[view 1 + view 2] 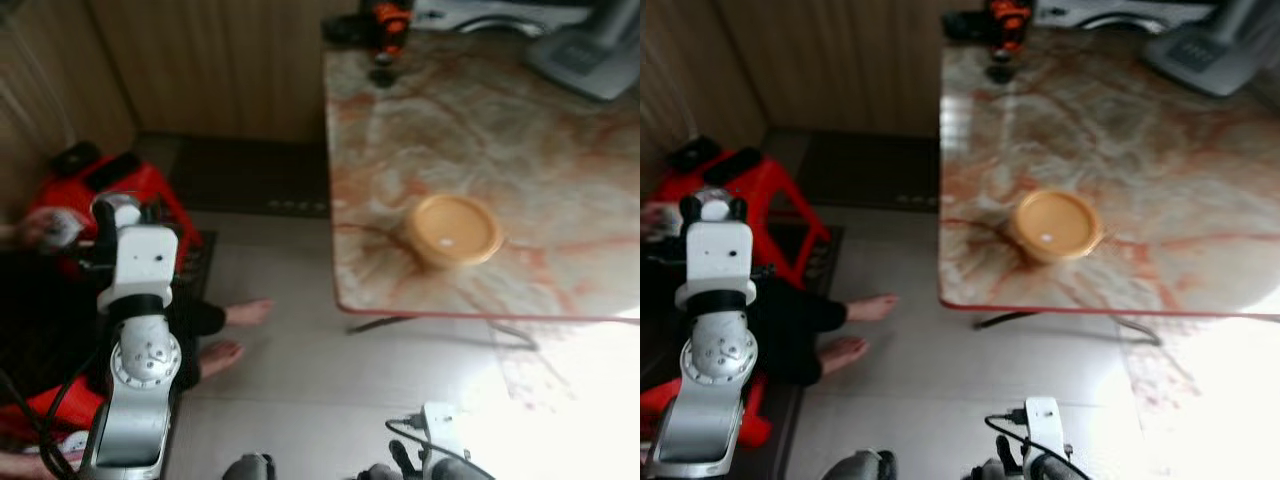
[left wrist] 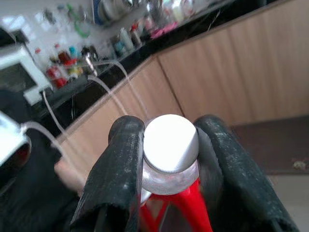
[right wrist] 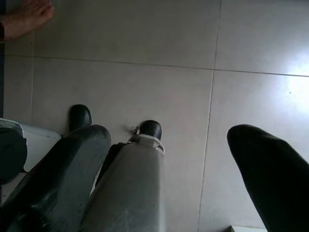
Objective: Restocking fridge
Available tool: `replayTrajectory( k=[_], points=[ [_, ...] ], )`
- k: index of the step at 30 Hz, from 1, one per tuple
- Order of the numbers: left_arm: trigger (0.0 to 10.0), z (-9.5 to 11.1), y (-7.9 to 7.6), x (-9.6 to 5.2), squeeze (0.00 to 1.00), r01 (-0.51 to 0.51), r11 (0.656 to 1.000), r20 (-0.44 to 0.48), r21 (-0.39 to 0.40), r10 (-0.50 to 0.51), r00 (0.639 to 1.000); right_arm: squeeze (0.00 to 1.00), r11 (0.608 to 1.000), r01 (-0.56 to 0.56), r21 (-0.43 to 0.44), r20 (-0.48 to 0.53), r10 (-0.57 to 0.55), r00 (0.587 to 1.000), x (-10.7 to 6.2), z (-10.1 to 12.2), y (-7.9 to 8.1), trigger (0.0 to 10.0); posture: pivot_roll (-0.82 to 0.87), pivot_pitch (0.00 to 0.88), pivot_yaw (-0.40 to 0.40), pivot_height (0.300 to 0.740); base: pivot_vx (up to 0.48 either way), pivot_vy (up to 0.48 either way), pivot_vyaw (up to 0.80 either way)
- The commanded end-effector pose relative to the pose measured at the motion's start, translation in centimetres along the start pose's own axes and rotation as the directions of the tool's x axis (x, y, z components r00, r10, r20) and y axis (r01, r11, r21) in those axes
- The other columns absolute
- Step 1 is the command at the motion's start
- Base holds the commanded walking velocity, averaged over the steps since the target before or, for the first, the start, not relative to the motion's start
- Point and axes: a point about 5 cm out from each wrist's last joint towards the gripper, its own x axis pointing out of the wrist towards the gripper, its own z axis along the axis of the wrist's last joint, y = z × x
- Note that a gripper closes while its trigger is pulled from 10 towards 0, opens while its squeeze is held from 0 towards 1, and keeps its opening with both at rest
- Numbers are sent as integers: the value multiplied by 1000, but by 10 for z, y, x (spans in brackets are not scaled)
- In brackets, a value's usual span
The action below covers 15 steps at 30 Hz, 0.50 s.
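My left gripper (image 2: 166, 159) is shut on the neck of a bottle (image 2: 170, 145) that has a white cap and a clear neck. In the head views the same gripper (image 1: 118, 212) is raised at the far left, above a red stool (image 1: 135, 190), with the white cap between its black fingers. My right gripper (image 3: 169, 164) hangs low and open over the pale tiled floor, nothing between its fingers, with my own grey leg below it. No fridge is to be seen.
A marble-patterned table (image 1: 560, 290) with a red edge stands at the right, bearing a yellow bowl (image 1: 452, 229). A seated person's bare feet (image 1: 245, 313) rest on the floor beside my left arm, and a hand (image 1: 35, 230) is at the left edge. Wood panelling runs behind.
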Motion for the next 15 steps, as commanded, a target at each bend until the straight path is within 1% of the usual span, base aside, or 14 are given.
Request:
replayTrajectory(
  k=[1,2,3,4,5,6,7,8,9,10,12,13,14,15],
  points=[
    [10000,-9,-3,-2,0,38,999,-45,-19,-39,998,0,1000,16,15,-39,-15,999,-3,-14,-5,10000,65,203,-77,740,0,0,0],
    [10000,-21,-4,-3,0,58,996,-104,-61,-64,992,0,1000,16,16,-39,-15,999,-3,-14,-5,10000,65,202,-77,740,0,0,0],
    [10000,-28,-5,-5,0,68,993,-143,-93,-81,986,0,1000,16,17,-38,-15,999,-3,-14,-4,10000,65,202,-77,740,0,0,0],
    [10000,-38,-8,-6,0,93,987,-197,-133,-119,973,0,1000,16,18,-38,-15,999,-3,-14,-4,10000,66,202,-77,740,0,0,0],
    [10000,-50,-9,-9,0,90,978,-262,-188,-138,955,0,1000,16,18,-38,-15,999,-3,-14,-4,10000,66,202,-77,740,0,0,0],
    [10000,-64,-11,-12,0,77,960,-339,-267,-169,925,0,1000,16,18,-38,-15,999,-3,-14,-4,10000,61,198,-77,740,0,0,0],
    [10000,-84,-15,-19,0,68,922,-424,-380,-239,874,0,1000,17,23,-36,-16,999,-3,-14,-4,10000,60,198,-76,740,0,0,0],
    [10000,-84,-15,-19,0,68,922,-424,-380,-239,874,0,1000,17,23,-36,-16,999,-3,-14,-4,10000,60,198,-76,740,0,0,0],
    [10000,-101,-18,-26,0,103,909,-475,-403,-304,826,0,1000,18,25,-35,-17,999,-3,-13,-4,10000,61,197,-77,740,0,0,0],
    [10000,-108,-19,-28,0,118,908,-487,-403,-322,812,0,1000,18,25,-35,-18,999,-3,-13,-4,10000,62,198,-76,740,0,0,0],
    [10000,-125,-18,-33,0,130,917,-533,-378,-331,779,0,999,20,26,-34,-19,999,-3,-13,-4,10000,59,195,-77,740,0,0,0],
    [10000,-125,-18,-33,0,130,917,-533,-378,-331,779,0,999,20,26,-34,-19,999,-3,-13,-4,10000,59,195,-77,740,0,0,0],
    [10000,-131,-19,-36,0,136,912,-556,-388,-349,754,0,999,21,27,-34,-20,999,-3,-13,-4,10000,57,195,-75,740,0,0,0],
    [10000,-144,-19,-40,0,139,910,-587,-391,-362,724,0,999,24,30,-34,-23,999,-3,-13,-4,10000,57,190,-77,740,0,0,0]
  ],
)
